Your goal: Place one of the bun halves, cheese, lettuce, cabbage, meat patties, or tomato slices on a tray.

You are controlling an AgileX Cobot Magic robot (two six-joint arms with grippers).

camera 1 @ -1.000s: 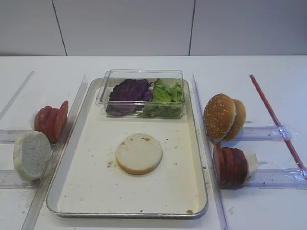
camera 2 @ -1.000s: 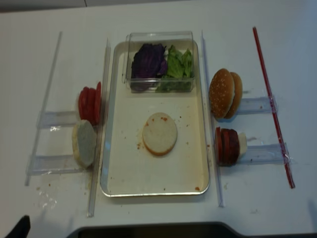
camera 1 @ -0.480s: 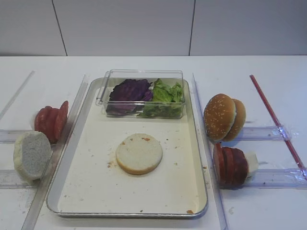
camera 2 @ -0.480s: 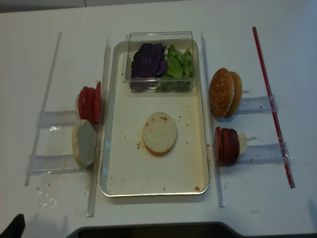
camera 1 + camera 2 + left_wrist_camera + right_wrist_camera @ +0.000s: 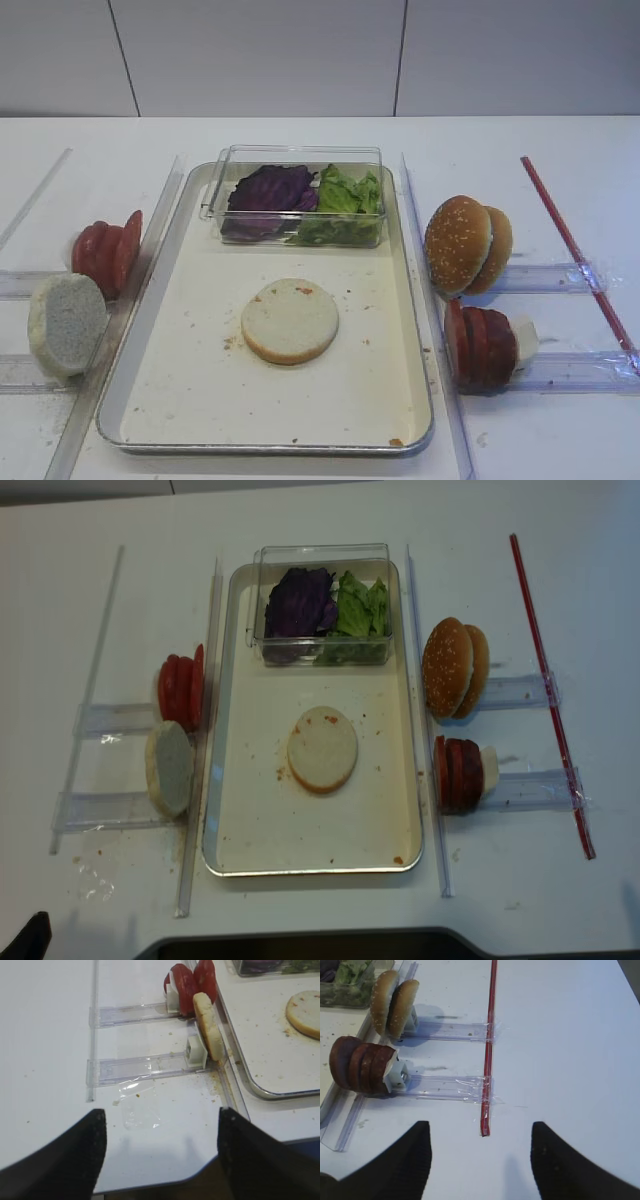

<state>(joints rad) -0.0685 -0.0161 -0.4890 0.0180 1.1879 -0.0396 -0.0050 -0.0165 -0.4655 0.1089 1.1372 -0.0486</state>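
Note:
A pale bun half [image 5: 290, 320] [image 5: 322, 748] [image 5: 305, 1012] lies flat in the middle of the cream tray [image 5: 190, 380] [image 5: 250, 820]. Lettuce [image 5: 345, 198] and purple cabbage [image 5: 268, 188] sit in a clear box at the tray's far end. Tomato slices [image 5: 105, 255] [image 5: 190, 982] stand left of the tray. Meat patties [image 5: 480, 345] [image 5: 362, 1064] stand to its right. No cheese shows. My left gripper [image 5: 161, 1115] hangs open and empty over the table's near left edge. Well above the table, right of the patties, my right gripper [image 5: 480, 1127] is open and empty too.
A rougher bun half [image 5: 65, 322] [image 5: 209, 1025] stands on edge by the tomatoes. Sesame buns [image 5: 465, 243] [image 5: 392, 1002] stand right of the tray. A red rod [image 5: 570, 240] [image 5: 490, 1035] and clear plastic rails [image 5: 560, 275] flank the tray. The table's front edge [image 5: 200, 1176] is close.
The dark tip of my left gripper at the bottom left corner of the overhead view has slipped slightly further out of frame. Nothing on the table has moved.

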